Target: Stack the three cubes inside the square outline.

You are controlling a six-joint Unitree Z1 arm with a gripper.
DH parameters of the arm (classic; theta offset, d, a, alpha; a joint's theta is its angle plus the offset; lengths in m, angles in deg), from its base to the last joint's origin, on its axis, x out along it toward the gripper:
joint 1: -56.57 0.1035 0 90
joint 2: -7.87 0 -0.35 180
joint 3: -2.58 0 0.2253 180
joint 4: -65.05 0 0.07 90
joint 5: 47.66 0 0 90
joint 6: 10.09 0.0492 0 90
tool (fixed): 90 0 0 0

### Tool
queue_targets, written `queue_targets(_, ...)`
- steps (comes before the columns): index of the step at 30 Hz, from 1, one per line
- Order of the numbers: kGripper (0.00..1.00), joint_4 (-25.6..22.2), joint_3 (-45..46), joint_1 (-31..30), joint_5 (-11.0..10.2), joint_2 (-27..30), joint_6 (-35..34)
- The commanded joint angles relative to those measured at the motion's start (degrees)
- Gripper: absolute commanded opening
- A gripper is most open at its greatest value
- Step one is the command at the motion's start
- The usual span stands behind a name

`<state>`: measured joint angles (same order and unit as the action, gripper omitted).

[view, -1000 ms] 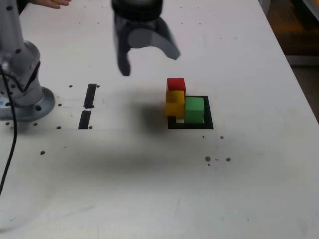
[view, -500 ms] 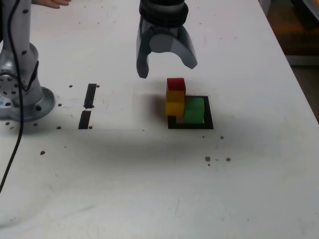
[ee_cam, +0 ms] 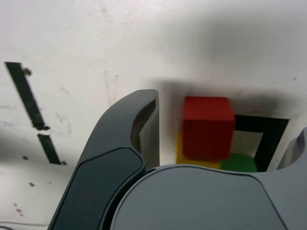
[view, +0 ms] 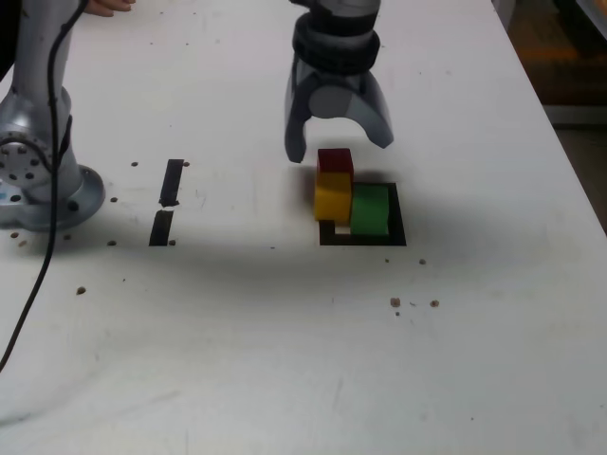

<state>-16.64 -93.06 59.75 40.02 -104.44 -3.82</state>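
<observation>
Exterior view: the gripper [view: 340,144], jaws wide apart and empty, has moved right to hover just above the red cube [view: 335,162].

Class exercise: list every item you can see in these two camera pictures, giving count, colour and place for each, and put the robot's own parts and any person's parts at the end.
red cube: one, red, behind the yellow cube.
yellow cube: one, yellow, at the square outline's edge on the exterior view's left.
green cube: one, green, inside the outline, beside the yellow cube.
square outline: one, black, mid-table.
black strips: two, to the exterior view's left of the cubes.
table: one, white, with dark specks.
gripper: one, grey, open above the red cube.
arm base: one, grey, exterior view's left edge.
hand: one, top edge.
</observation>
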Motion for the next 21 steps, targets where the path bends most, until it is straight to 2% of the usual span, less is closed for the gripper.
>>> queue_targets(1,0.96,0.95,0.00,0.62,0.02,-0.30,0.59)
queue_targets(6,0.95,2.52,0.51,1.77,0.03,-0.59,1.48)
queue_targets(21,0.89,3.25,2.32,2.93,0.35,-1.18,1.90)
